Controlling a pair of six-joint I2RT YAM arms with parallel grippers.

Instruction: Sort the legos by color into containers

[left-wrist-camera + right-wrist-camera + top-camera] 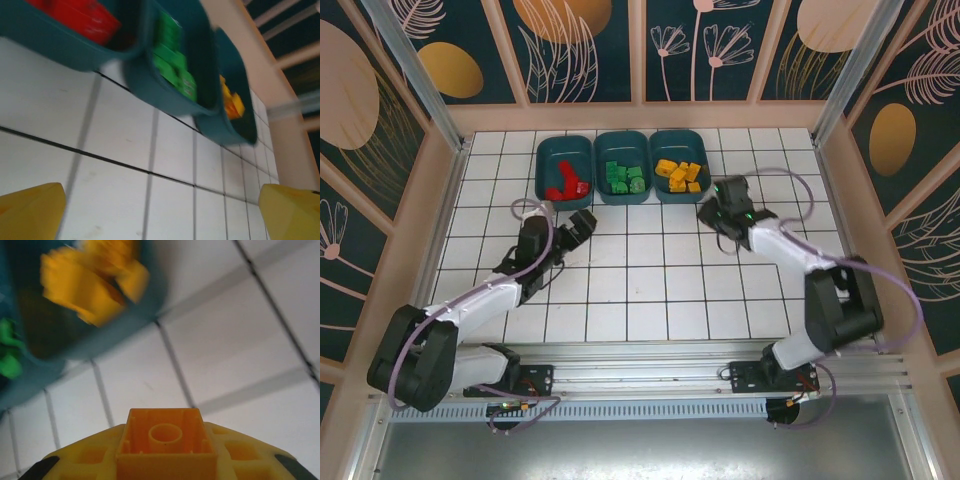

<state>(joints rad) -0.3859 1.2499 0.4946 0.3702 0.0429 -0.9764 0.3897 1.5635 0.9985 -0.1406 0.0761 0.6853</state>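
Brick (166,440) orange, clamped in my R gripper (718,205) | R nr yellow tub (678,198) | my L gripper (582,222) fingers wide apart, below red tub (548,155) | green tub (622,148) betw.

The top view looks steeply down from high behind the arm bases, far enough to take in the whole tiled counter (650,290) and the row of containers (623,200). Both wrist views sit low and close over the counter, tilted, facing that same row, the right nearest its yellow end.
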